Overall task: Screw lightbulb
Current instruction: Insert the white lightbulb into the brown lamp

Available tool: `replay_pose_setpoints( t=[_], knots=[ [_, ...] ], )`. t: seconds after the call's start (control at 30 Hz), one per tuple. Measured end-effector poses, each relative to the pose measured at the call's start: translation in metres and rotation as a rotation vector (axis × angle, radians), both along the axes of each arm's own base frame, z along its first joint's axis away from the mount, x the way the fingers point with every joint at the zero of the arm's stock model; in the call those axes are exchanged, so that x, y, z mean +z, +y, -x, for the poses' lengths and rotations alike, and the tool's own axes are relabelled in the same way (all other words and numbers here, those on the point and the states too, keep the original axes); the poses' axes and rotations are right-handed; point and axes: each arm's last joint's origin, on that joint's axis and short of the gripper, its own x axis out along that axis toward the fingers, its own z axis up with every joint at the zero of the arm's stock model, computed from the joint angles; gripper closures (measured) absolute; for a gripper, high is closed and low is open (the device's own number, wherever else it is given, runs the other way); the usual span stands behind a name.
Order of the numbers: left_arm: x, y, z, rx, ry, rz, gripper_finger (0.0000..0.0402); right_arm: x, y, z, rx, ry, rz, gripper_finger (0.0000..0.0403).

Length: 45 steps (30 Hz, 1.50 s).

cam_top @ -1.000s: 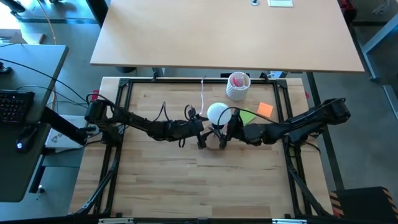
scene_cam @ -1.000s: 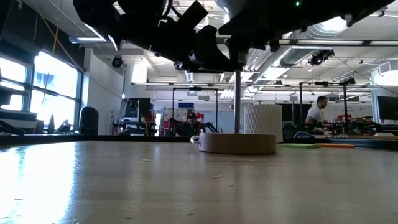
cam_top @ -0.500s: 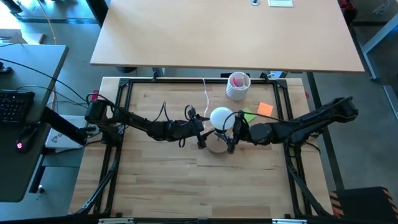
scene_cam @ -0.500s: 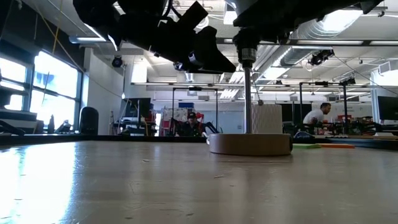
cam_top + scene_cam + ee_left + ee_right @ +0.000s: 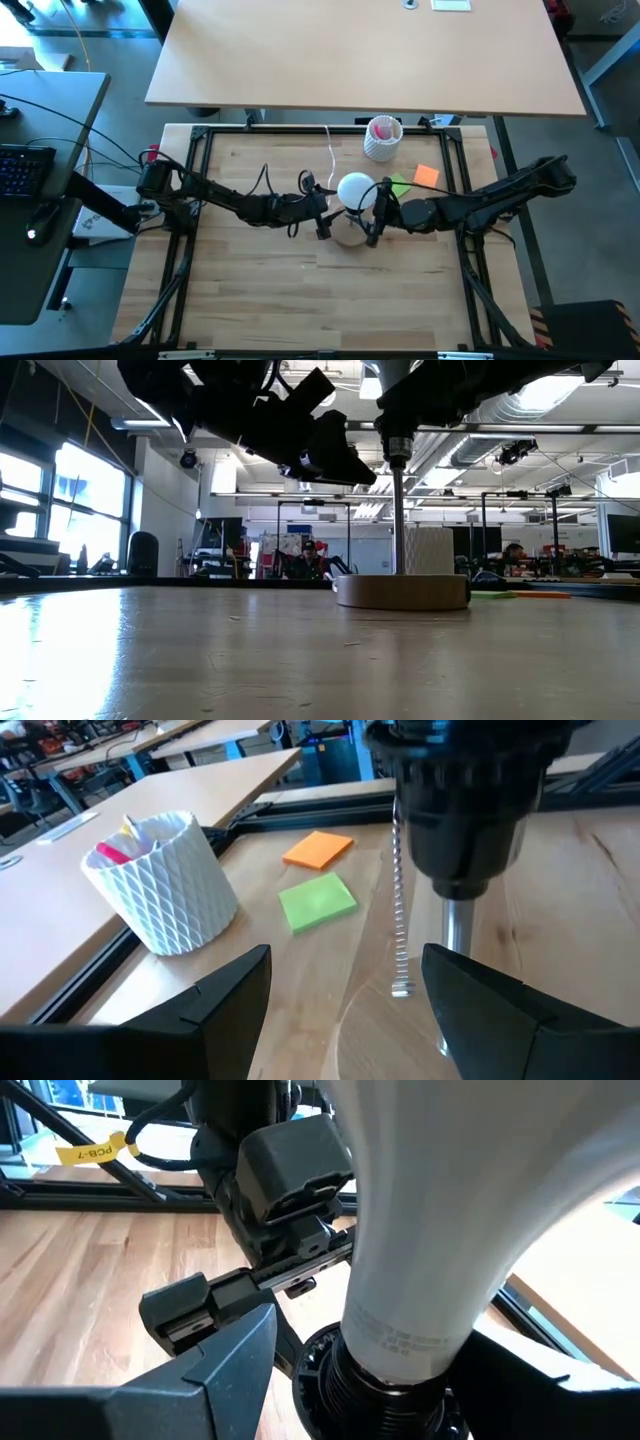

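Our right end effector (image 5: pixel 400 1370) straddled the lightbulb (image 5: pixel 355 188) with fingers spread at its neck, not visibly pinching it, while the bulb sat in the black socket (image 5: pixel 345 1380) above the wooden disc stand (image 5: pixel 402 591) at mid-table. Our left end effector (image 5: pixel 322 215) waited just left of the stand, also spread. We judged threading under way; next, close on the neck and turn. The wooden table (image 5: pixel 260 280) carried a perforated cup (image 5: pixel 160 880) and sticky notes (image 5: pixel 318 903) on its far side; a workshop lay beyond.
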Motion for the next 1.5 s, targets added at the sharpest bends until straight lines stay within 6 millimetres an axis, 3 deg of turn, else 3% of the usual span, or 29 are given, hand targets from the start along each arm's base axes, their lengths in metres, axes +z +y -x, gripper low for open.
replay_pose_setpoints(
  t=[0.53,0.97,1.2,1.5],
  knots=[
    [-0.001,0.0,0.0,-0.005,0.009,0.011,0.0147,0.001,-0.001,0.001,-0.045,0.004,0.046,0.0139],
    [-0.002,-0.001,0.0,-0.006,0.02,0.01,0.0147,0.012,-0.003,0.014,-0.002,0.011,0.008,0.0139],
    [-0.003,-0.004,0.001,-0.014,0.035,0.008,0.0147,0.022,-0.005,0.023,0.028,0.0,0.071,0.0139],
    [-0.004,-0.005,0.0,-0.096,0.038,0.029,0.0147,0.036,-0.026,0.045,0.317,0.041,-0.038,0.0139]
  ],
)
